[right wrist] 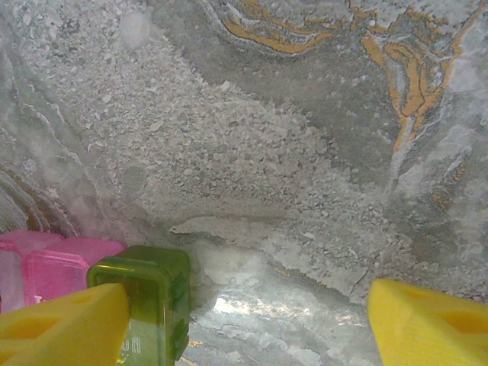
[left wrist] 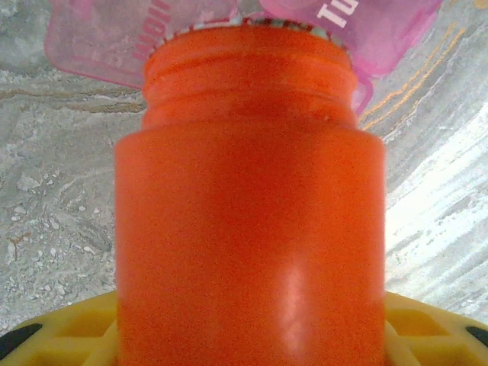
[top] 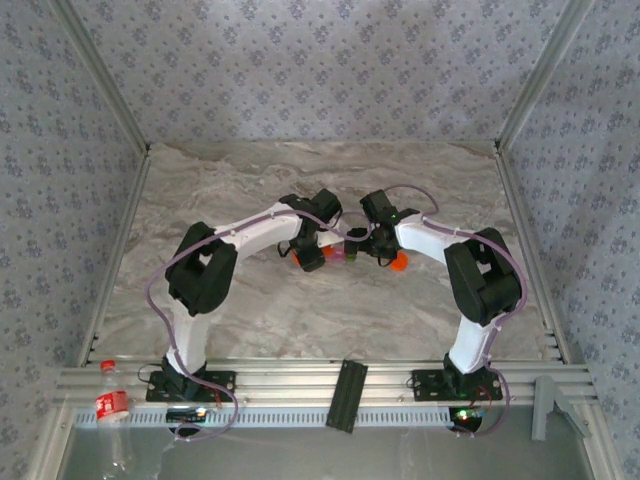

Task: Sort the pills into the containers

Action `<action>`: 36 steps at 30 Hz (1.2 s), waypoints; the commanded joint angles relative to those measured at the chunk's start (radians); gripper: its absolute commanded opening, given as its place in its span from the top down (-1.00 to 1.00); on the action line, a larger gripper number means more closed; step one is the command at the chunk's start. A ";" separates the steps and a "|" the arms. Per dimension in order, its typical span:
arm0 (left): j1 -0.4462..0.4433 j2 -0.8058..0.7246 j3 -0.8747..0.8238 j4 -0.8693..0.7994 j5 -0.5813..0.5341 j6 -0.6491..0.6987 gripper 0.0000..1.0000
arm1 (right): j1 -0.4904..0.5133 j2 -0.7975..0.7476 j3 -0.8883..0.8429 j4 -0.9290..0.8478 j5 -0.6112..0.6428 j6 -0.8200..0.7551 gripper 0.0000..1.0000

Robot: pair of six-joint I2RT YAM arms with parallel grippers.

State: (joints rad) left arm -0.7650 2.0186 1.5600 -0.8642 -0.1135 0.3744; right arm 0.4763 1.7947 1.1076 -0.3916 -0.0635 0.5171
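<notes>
The top camera looks down over the table (top: 300, 180) from behind; both close wrist cameras share the pink compartment (right wrist: 53, 267)

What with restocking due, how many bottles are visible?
2: an orange bottle in the left gripper's jaws; a clear, red-labelled bottle near the left arm's base. Others may be hidden.

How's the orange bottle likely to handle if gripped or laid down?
Probably stiff: the orange bottle shows no denting in the left claw. Its glossy wall, with a bright highlight, may be slippery. Being cylindrical, it would likely roll if laid on the marble table.
</notes>
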 commanded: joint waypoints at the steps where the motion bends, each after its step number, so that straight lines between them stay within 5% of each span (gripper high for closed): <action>1: -0.013 0.014 0.035 -0.044 -0.031 0.020 1.00 | 0.006 0.023 -0.019 -0.030 0.017 0.020 -0.66; 18: -0.040 0.030 0.069 -0.061 -0.112 0.050 1.00 | 0.006 0.023 -0.022 -0.031 0.017 0.020 -0.66; 36: -0.042 -0.013 -0.012 0.018 -0.069 0.041 1.00 | 0.005 0.022 -0.014 -0.035 0.016 0.020 -0.66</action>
State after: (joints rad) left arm -0.7933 2.0327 1.5711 -0.8597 -0.2050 0.4034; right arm 0.4763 1.7954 1.1076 -0.3916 -0.0643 0.5274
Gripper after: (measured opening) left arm 0.534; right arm 0.831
